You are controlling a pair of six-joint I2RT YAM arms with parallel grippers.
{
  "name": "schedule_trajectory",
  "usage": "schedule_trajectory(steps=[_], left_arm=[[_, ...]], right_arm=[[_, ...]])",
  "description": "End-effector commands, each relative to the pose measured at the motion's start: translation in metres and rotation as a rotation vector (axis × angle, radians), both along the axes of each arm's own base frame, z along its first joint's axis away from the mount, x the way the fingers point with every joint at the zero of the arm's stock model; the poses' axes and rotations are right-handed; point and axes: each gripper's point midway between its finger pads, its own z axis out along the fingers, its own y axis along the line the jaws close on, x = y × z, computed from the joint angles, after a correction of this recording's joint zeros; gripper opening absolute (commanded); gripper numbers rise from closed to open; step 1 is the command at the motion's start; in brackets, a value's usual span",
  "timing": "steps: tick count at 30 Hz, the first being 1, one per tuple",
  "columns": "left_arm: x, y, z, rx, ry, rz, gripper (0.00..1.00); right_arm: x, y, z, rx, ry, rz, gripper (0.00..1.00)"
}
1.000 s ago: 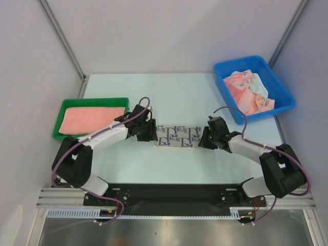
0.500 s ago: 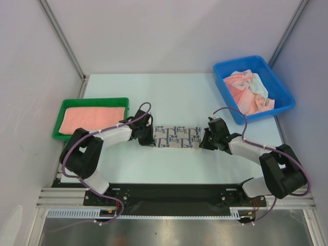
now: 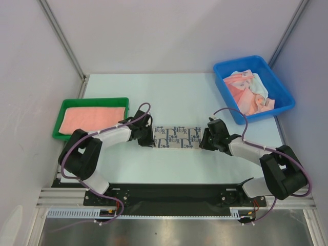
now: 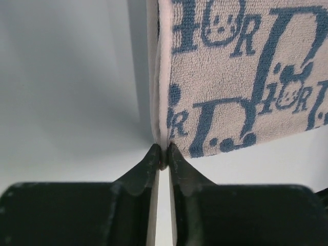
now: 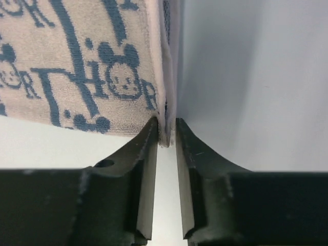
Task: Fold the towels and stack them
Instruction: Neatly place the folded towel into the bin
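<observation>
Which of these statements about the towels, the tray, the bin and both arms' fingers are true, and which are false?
1. The navy-and-white patterned terry towel lies on the pale table between the two arms. True.
2. The green plastic tray holds a white towel. False: a flat salmon-pink terry towel lies in it.
3. The left arm's fingers pinch a corner of the patterned towel. True.
4. The blue plastic bin is empty. False: crumpled pink and white towels lie in it.
5. The right arm's fingers hover above the blue bin. False: they grip the patterned towel's other end.
</observation>
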Motion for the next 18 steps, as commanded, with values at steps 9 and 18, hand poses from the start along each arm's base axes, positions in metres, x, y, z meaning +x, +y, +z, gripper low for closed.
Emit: schedule_trajectory(steps=[9,18], left_arm=[[0.039,0.014,0.07,0.102,-0.136,-0.03,0.58],[0.046,-0.003,0.022,0.05,-0.041,-0.082,0.57]], right_arm=[[0.012,-0.001,0.058,-0.058,-0.005,0.023,0.36],[0.048,0.028,0.045,0.004,-0.029,0.105,0.23]])
